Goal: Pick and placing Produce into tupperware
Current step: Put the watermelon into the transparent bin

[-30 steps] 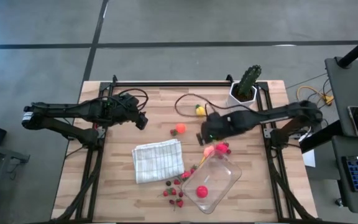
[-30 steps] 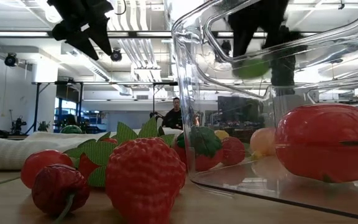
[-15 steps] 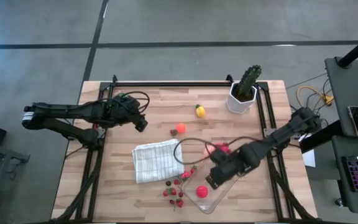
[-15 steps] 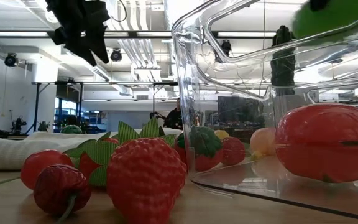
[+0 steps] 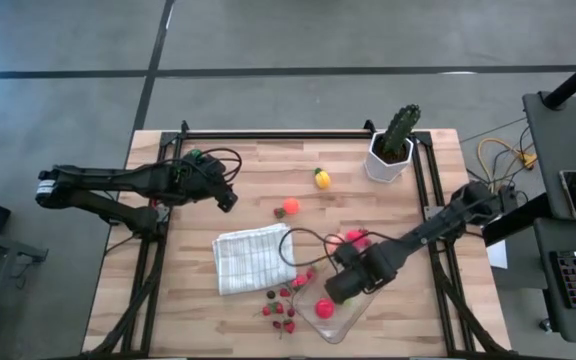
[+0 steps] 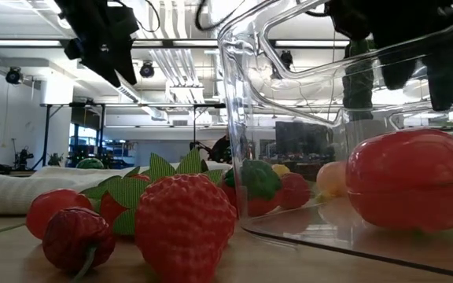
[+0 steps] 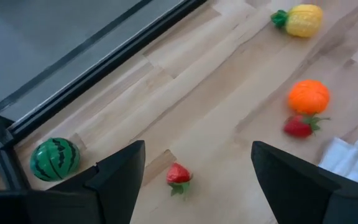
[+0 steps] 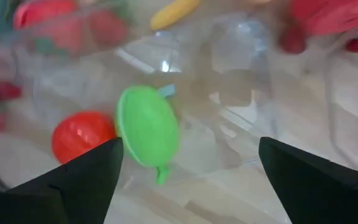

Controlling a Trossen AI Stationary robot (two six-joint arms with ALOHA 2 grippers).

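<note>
Over the clear tupperware (image 5: 340, 310) near the table's front edge, the right gripper (image 5: 336, 292) stands spread, a green fruit (image 8: 148, 127) loose inside beside a red one (image 8: 82, 135), while the left gripper (image 5: 230, 196) waits spread near the left edge.

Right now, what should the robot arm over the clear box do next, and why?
Probably lift the right gripper straight up. Its fingers are open and the green fruit is loose inside the tupperware beside a red fruit. More produce waits on the table.

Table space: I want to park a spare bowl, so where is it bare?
Bare wood lies on the table between the left gripper and the cactus pot. It is crowded between the checked cloth and the clear container, where strawberries cluster.
</note>
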